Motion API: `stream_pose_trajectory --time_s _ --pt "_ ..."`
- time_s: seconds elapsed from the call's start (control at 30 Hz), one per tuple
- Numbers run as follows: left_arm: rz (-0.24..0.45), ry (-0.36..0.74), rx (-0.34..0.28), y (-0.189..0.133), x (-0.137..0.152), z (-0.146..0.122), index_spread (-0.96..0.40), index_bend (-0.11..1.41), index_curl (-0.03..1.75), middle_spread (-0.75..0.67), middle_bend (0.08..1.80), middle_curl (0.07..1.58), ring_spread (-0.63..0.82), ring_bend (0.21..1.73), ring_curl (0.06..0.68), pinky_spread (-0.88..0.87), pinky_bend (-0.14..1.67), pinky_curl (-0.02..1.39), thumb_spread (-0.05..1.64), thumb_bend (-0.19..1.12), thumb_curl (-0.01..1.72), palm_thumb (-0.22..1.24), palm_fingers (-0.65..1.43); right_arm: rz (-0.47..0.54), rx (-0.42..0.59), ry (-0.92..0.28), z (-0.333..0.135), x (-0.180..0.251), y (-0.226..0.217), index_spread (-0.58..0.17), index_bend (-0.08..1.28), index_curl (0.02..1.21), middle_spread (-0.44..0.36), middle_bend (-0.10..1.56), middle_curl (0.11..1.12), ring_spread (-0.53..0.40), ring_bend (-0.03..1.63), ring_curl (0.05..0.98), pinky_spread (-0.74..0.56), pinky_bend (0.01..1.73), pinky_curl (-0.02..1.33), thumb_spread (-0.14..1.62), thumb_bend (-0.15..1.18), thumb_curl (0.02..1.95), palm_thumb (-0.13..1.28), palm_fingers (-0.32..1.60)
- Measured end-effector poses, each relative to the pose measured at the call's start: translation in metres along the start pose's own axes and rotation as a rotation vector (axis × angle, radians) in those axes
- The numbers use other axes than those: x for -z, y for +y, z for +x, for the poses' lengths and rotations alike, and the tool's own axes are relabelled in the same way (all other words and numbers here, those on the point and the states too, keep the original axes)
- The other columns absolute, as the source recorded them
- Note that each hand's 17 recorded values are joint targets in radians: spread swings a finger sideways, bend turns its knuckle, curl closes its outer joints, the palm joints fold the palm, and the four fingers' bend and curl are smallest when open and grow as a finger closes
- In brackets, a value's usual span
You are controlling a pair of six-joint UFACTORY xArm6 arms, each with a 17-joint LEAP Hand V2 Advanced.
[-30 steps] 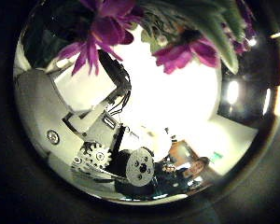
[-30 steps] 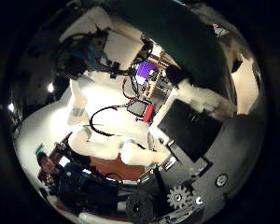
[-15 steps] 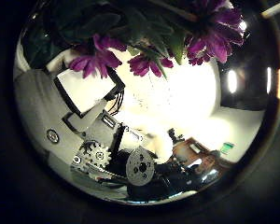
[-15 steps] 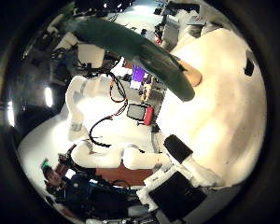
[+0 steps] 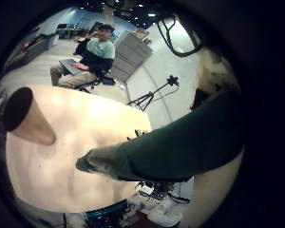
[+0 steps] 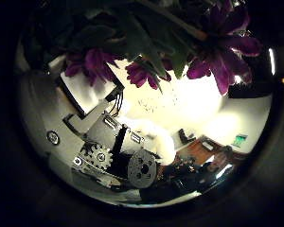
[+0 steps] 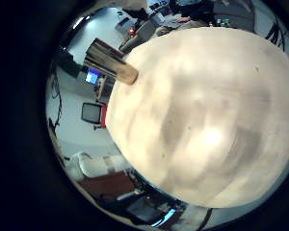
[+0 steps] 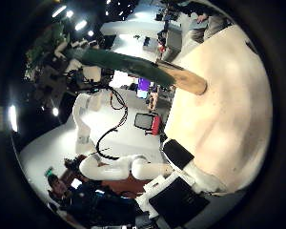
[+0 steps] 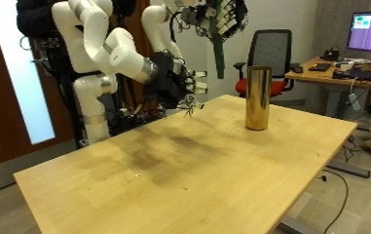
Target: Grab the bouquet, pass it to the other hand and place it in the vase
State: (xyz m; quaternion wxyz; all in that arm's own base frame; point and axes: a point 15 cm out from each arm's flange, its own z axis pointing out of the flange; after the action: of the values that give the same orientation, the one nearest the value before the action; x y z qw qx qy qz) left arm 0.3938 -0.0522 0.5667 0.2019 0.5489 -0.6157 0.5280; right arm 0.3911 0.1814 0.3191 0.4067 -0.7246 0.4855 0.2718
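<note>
In the outside view the tall gold vase point(image 9: 256, 97) stands upright at the far side of the wooden table point(image 9: 198, 180). My left hand point(image 9: 196, 14) is high above the table, shut on the bouquet point(image 9: 224, 21). Purple flowers point(image 6: 218, 52) fill the left thumb side palm view. The green wrapped stem point(image 5: 180, 142) crosses the left little finger side palm view, with the vase point(image 5: 28, 114) beyond it. My right hand point(image 9: 175, 83) hangs lower beside the table's far edge, open and holding nothing. The right thumb side palm view shows the stem point(image 8: 119, 59) above the vase point(image 8: 181, 78). The vase point(image 7: 111, 60) also shows in the right little finger side palm view.
An office chair point(image 9: 274, 49) and a desk with a monitor point(image 9: 367, 29) stand behind the table. The table's near half point(image 9: 133, 185) is bare wood. The tabletop point(image 7: 202, 106) fills the right little finger side palm view.
In the right thumb side palm view the green stem was close across the palm and is now farther off, by the vase. The flowers fill more of the left thumb side palm view.
</note>
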Motion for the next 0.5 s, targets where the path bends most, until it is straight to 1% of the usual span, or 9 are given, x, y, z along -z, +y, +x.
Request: stream_pose_trajectory --time_s 0.1,0.23,0.33,0.5 --pt "0.045 0.007 -0.010 -0.010 0.020 0.011 -0.76 0.44 1.28 -0.55 1.05 1.04 -0.41 1.44 0.564 -0.57 1.14 0.63 0.18 -0.02 0.86 1.10 1.07 -0.002 -0.002 -0.001 -0.001 0.000 0.000 -0.315 0.12 0.20 0.203 0.17 0.28 0.234 0.41 0.227 0.37 0.49 0.37 0.97 -0.03 0.41 0.64 -0.09" --pt "0.099 -0.012 -0.020 -0.020 0.046 0.015 -0.76 0.42 1.32 -0.55 1.05 1.04 -0.41 1.44 0.564 -0.57 1.13 0.64 0.18 -0.02 0.87 1.11 1.07 -0.003 -0.006 -0.002 0.001 -0.001 0.001 -0.321 0.13 0.19 0.203 0.17 0.27 0.235 0.39 0.229 0.37 0.49 0.36 0.97 -0.03 0.40 0.64 -0.08" --pt "0.142 -0.003 -0.032 -0.031 0.062 0.020 -0.77 0.40 1.36 -0.56 1.04 1.04 -0.41 1.43 0.564 -0.57 1.13 0.64 0.18 -0.02 0.88 1.10 1.08 -0.009 -0.010 -0.006 0.002 -0.003 0.002 -0.316 0.13 0.19 0.202 0.17 0.26 0.235 0.39 0.232 0.37 0.49 0.35 0.97 -0.03 0.40 0.64 -0.07" --pt "0.209 -0.009 -0.036 -0.041 0.089 0.013 -0.76 0.38 1.39 -0.56 1.03 1.04 -0.41 1.43 0.565 -0.57 1.12 0.64 0.18 -0.02 0.89 1.10 1.08 -0.019 -0.019 -0.011 0.004 -0.006 0.003 -0.310 0.14 0.19 0.202 0.17 0.26 0.235 0.38 0.239 0.37 0.48 0.34 0.97 -0.03 0.40 0.64 -0.06"
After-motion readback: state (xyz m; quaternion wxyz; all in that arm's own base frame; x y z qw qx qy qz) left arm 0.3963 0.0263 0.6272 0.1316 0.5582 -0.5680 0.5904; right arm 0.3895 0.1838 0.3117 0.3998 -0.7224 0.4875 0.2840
